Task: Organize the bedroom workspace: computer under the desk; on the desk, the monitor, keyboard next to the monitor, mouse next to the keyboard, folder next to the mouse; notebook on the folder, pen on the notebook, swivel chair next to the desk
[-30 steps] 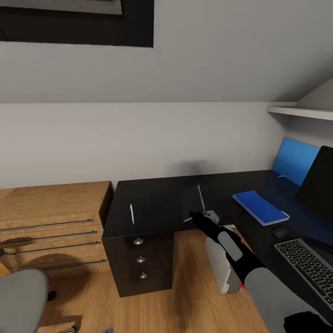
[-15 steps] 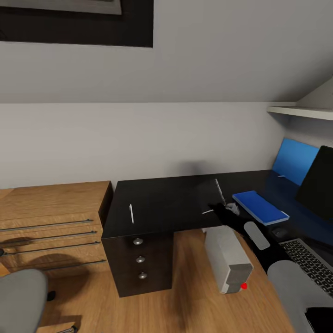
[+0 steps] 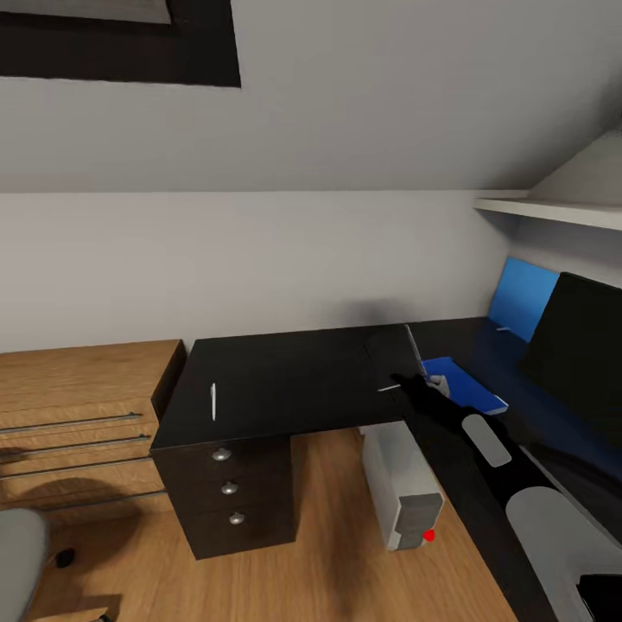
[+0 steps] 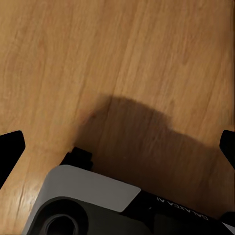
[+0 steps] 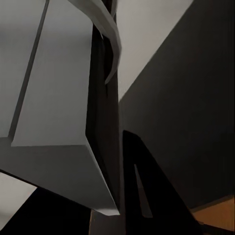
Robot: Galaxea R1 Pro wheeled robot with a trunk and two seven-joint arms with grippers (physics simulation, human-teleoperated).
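My right gripper [image 3: 425, 386] is shut on the notebook [image 3: 396, 356], a thin dark book with pale edges. It is held tilted on edge just above the black desk [image 3: 285, 380], at the near-left end of the blue folder [image 3: 471, 386]. The folder lies flat on the desk in front of the black monitor [image 3: 577, 345]. In the right wrist view the notebook's grey cover [image 5: 54, 98] sits close against the dark fingers [image 5: 142, 196]. A thin white pen [image 3: 213, 402] lies on the desk's left part. The grey computer [image 3: 399, 485] stands on the floor under the desk. My left gripper [image 4: 117, 147] hangs open over the wood floor.
A black drawer unit with silver knobs [image 3: 229, 494] stands under the desk's left end, beside a low wood drawer unit [image 3: 69, 415]. A corner of the grey swivel chair [image 3: 17, 553] is at the lower left. A blue panel [image 3: 518, 298] leans on the wall under a white shelf [image 3: 553, 210].
My right gripper carried the notebook rightwards from the desk's middle to the folder's near end. The camera has since turned right, shifting the whole picture left.
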